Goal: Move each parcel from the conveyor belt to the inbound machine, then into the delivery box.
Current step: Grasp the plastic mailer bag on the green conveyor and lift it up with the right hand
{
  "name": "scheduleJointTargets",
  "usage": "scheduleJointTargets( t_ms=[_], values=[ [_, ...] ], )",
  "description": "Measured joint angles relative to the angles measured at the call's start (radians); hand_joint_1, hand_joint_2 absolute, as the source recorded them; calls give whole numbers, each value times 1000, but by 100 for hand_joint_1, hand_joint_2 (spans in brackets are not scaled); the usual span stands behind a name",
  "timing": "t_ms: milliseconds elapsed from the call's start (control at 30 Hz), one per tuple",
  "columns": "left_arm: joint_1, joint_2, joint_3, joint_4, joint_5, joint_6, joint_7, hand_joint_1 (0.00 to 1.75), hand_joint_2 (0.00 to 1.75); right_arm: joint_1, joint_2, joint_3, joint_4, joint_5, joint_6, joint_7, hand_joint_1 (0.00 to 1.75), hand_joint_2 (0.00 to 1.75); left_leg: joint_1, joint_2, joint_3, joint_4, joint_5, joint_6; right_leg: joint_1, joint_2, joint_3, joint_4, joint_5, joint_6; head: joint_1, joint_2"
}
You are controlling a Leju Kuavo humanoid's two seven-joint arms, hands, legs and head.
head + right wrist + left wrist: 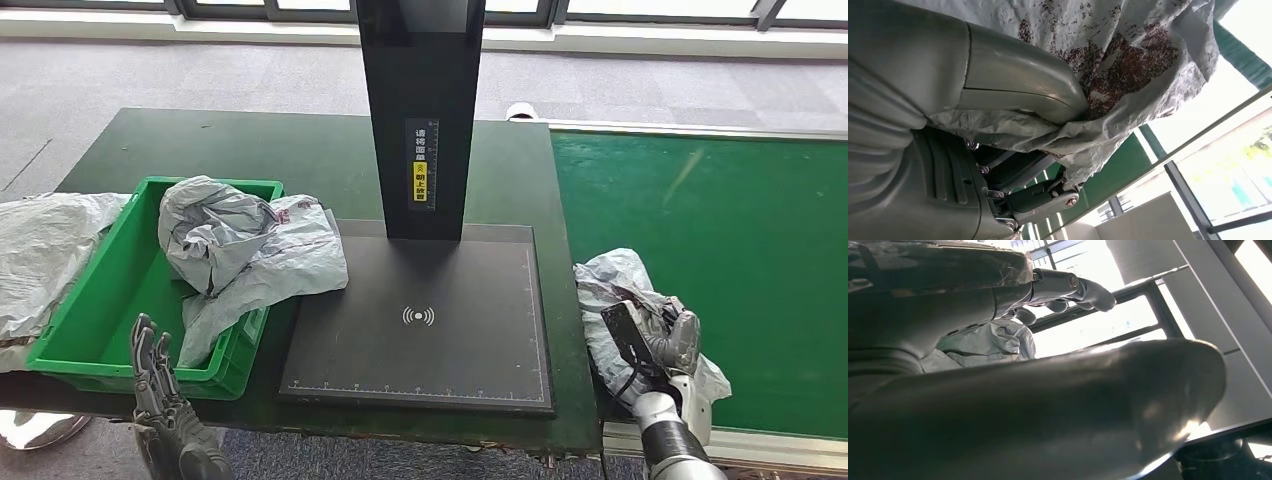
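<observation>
From the head view I saw my right hand [668,345] closed around a crumpled grey plastic mailer parcel [615,290] at the near edge of the green conveyor belt [720,260], just to the right of the inbound machine's black scanning plate [430,320]. In the right wrist view the thick thumb pressed into the parcel [1108,65] and the darker fingers [1038,200] curled under it, so I judged the hold to be a real grasp and not a mere touch.

The parcel looked light and soft. Its film was wrinkled and slack, with a loose flap trailing toward me, and a brownish speckled print showed on it up close. I judged that such a bag would sag and fold around the fingers, and that its smooth plastic could slip. The best hold seemed to be on the bunched, fuller middle, not the thin loose edge, which might pull free or drag across the plate. I could not tell what was inside.

My left hand [160,385] stood released, fingers spread and upright, holding nothing, just in front of the green delivery box [90,320] left of the scanning plate. Two more grey mailer parcels [245,250] lay heaped in and over that box's right wall. The machine's black column [420,110] rose from the far side of the plate, all on a dark green worktop [250,150].
</observation>
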Motion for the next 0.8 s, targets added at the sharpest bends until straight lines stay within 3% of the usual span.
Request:
scheduleJointTargets(
  t_ms=[800],
  values=[
    [4,-20,0,-11,-7,0,0,0,0,-19,26,0,-22,-24,-15,-18,175,175,0,0,0,0,0,0,0,0,0,0,0,0,0,0]
  ],
)
